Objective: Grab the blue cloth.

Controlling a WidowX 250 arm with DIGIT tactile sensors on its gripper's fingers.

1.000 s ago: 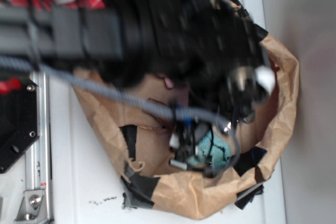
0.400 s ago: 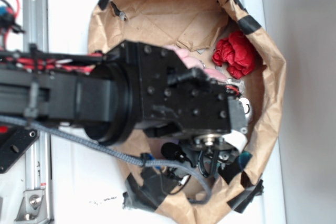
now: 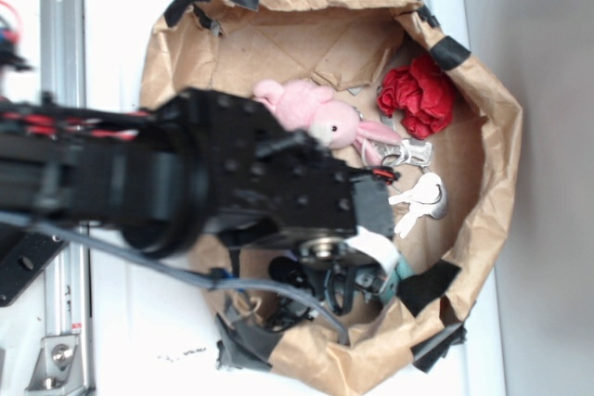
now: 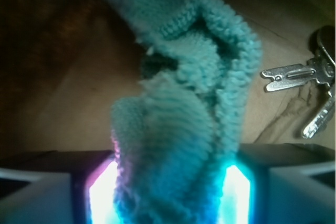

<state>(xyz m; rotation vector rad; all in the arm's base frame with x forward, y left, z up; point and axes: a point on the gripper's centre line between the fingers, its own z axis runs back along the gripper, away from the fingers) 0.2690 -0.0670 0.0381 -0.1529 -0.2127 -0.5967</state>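
Observation:
The blue cloth (image 4: 184, 129) is a teal terry rag. In the wrist view it bunches up between my two lit fingers (image 4: 100, 198) and fills the gap. My gripper (image 4: 168, 203) is shut on it. The brown paper floor shows well behind the cloth. In the exterior view the black arm covers the gripper (image 3: 376, 271) at the lower middle of the paper bag. Only a small teal corner of the blue cloth (image 3: 406, 272) peeks out at the wrist's right edge.
The paper bag's taped rim (image 3: 492, 136) rings the workspace. Inside lie a pink plush bunny (image 3: 316, 118), a red cloth (image 3: 419, 95), a bunch of keys (image 3: 408, 150) (image 4: 304, 77) and a white object (image 3: 422, 199). A metal rail (image 3: 60, 25) runs down the left.
The arm has drawn back to the left, uncovering the bunny and keys. The cloth, seen lying under the gripper a second ago, is now almost fully hidden beneath the wrist.

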